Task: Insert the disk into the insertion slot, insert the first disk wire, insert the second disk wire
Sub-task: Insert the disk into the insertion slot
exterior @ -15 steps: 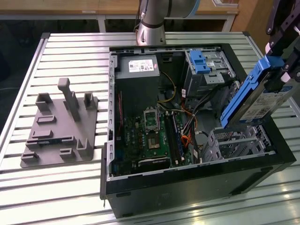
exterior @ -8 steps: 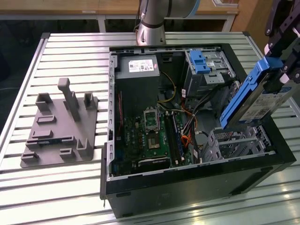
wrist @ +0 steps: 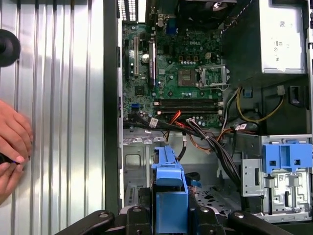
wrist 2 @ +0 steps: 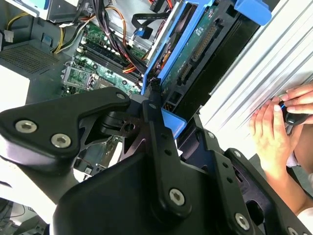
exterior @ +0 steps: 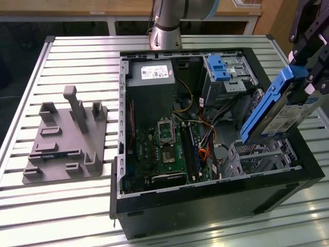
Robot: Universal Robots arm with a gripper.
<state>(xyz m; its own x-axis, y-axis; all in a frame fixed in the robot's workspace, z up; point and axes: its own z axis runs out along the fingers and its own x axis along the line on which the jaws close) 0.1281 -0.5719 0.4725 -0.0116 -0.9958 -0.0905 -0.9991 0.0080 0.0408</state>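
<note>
Main worry here: the disk (exterior: pixel 277 110) is tilted, so a corner could catch the rim of the insertion slot (exterior: pixel 257 157) or snag the loose wires (exterior: pixel 208 141) just beside it. My tool (exterior: pixel 306 80) is clamped on the disk's blue frame at its high end, and the low end hangs just above the slot, not in yet
</note>
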